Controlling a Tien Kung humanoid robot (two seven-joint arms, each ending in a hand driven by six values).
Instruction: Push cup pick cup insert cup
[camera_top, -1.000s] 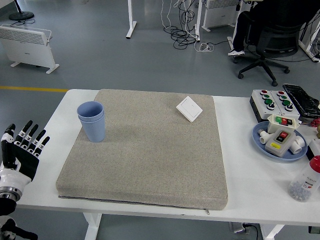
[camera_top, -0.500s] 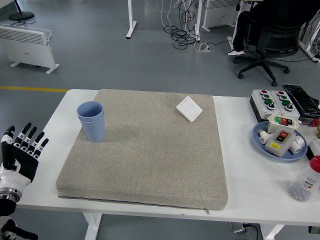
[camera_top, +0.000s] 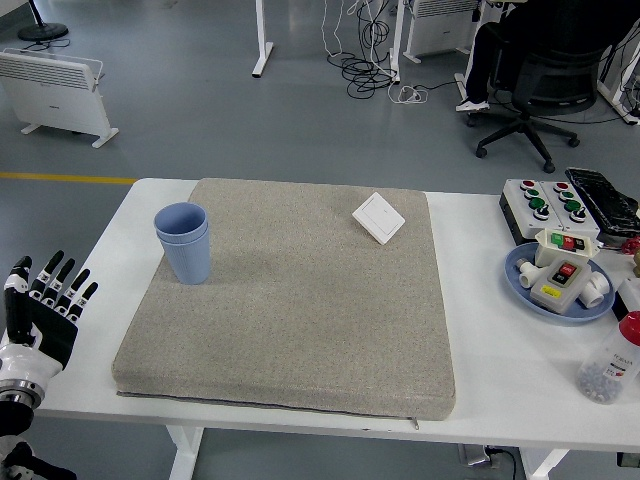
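Two light blue cups (camera_top: 184, 243) stand nested, one inside the other, upright on the left part of the grey mat (camera_top: 300, 300). My left hand (camera_top: 42, 300) hovers at the table's left edge, well below and left of the cups, its black fingers (camera_top: 57, 278) spread and holding nothing. The right arm does not show.
A white wall switch (camera_top: 379, 217) lies on the mat's far right part. On the table's right are a button box (camera_top: 549, 203), a blue plate (camera_top: 522, 284) with switch parts, a black device (camera_top: 604, 198) and a red-capped bottle (camera_top: 612, 364).
My left hand has drifted slightly down and left along the table's edge. The nested cups have not moved.
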